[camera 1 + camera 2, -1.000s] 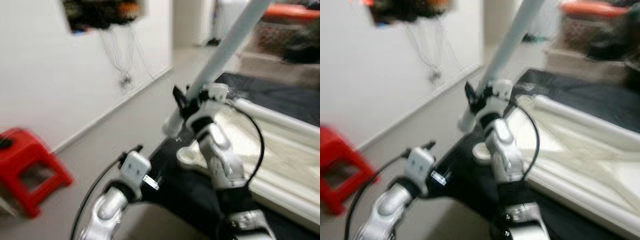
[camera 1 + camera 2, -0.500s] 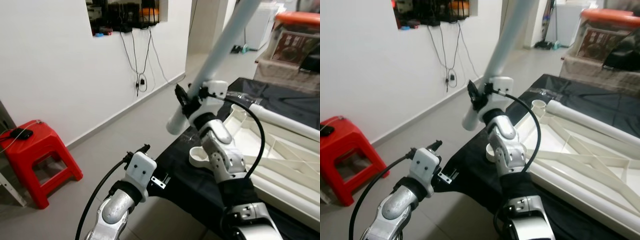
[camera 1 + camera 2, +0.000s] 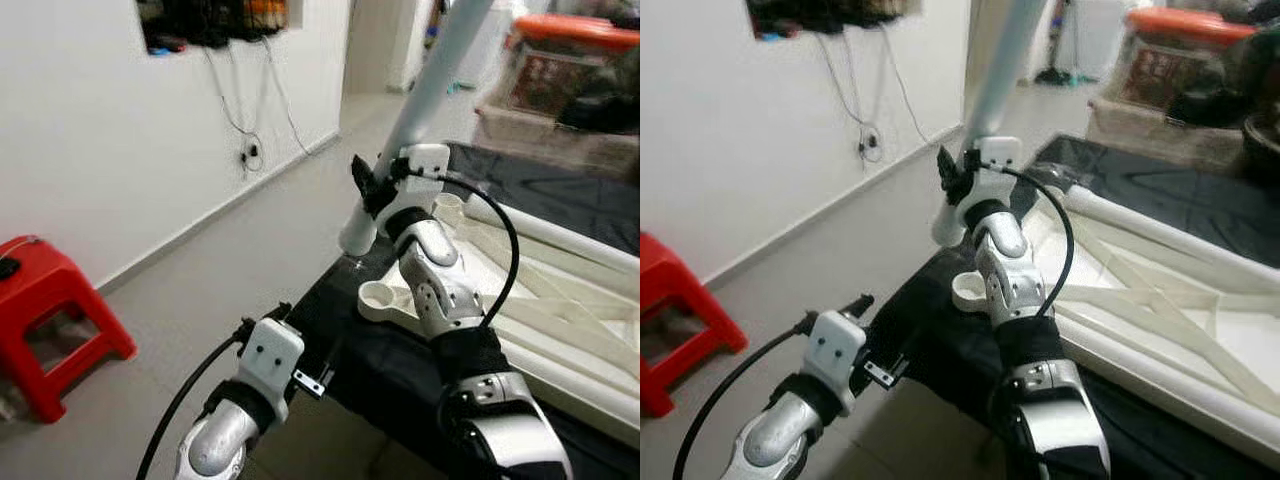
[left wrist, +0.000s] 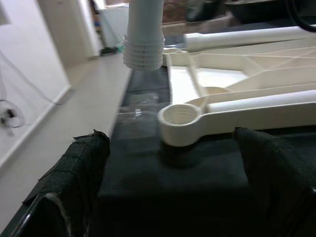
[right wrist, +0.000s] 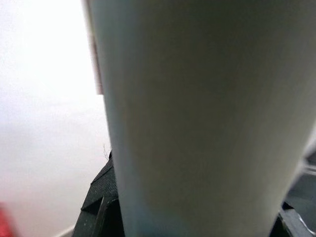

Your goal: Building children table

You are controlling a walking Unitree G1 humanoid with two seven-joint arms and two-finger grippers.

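Tabletop [image 3: 560, 330] of cream plastic, ribbed underside up, lies on a black cloth [image 3: 400, 370], its round threaded corner socket [image 4: 180, 118] just below the tilted pale-grey tube leg [image 3: 425, 95] clamped in the right gripper [image 3: 372, 192], while the left gripper [image 4: 173, 197] (fingers spread wide) hovers near that corner.

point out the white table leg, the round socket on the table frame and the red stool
table leg [image 3: 425, 95], left eye view, middle of the tube above the right gripper
socket [image 4: 180, 118], left wrist view, its threaded rim
stool [image 3: 45, 300], left eye view, its seat
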